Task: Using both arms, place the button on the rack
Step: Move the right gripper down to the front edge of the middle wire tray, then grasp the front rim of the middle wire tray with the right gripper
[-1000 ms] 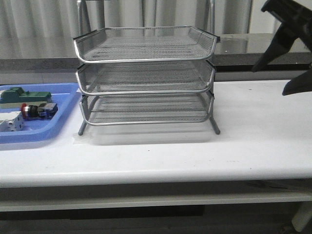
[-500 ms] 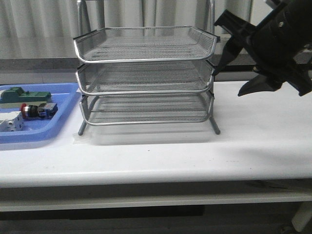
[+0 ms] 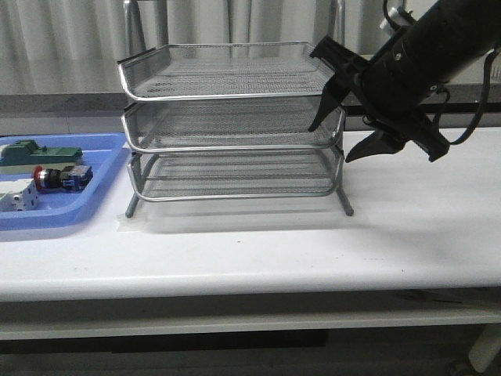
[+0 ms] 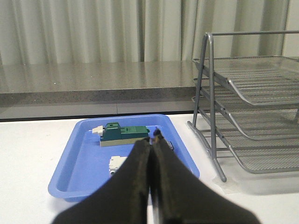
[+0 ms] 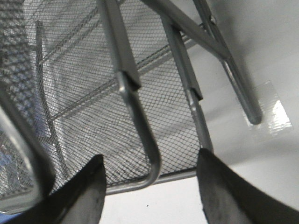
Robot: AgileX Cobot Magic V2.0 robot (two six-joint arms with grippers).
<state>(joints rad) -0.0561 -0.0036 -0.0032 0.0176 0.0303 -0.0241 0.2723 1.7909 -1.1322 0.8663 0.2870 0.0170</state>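
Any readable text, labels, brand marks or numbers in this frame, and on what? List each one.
None can be read in any view.
The button, green block and white block in the blue tray: no legible marking; too small to tell.
The rack: bare mesh and chrome, no label.
The right gripper and left gripper: plain black, no visible print.

The rack (image 3: 232, 117) is shiny wire mesh with chrome rims; the blue tray (image 3: 94, 200) looks like smooth plastic.
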